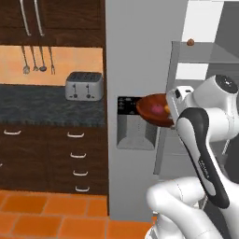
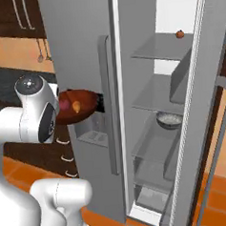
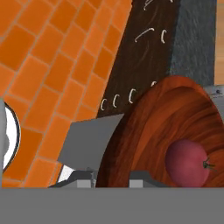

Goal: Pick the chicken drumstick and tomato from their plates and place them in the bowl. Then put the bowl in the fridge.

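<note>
We see the round reddish-brown wooden bowl (image 1: 156, 109) held up in the air, tilted a little, in front of the dispenser panel of the tall grey steel fridge (image 2: 83, 64). Inside the bowl lie the small dark red tomato (image 3: 189, 162) and the orange-brown chicken drumstick (image 2: 76, 107), side by side against the dark glossy inner wall. The jaws of the white arm's gripper (image 3: 113, 177) are closed on the bowl's rim, one grey tip on either side of it in the hand view.

The fridge stands with one door swung wide, showing glass shelves (image 2: 160, 47); a small brown round item (image 2: 179, 34) sits on the top shelf and a grey bowl (image 2: 169, 120) on a lower one. To the left we make out the dark stone bench (image 1: 46, 109) carrying a silver toaster (image 1: 84, 86), dark wooden drawers (image 1: 77, 158) beneath it, and orange floor tiles (image 1: 46, 219).
</note>
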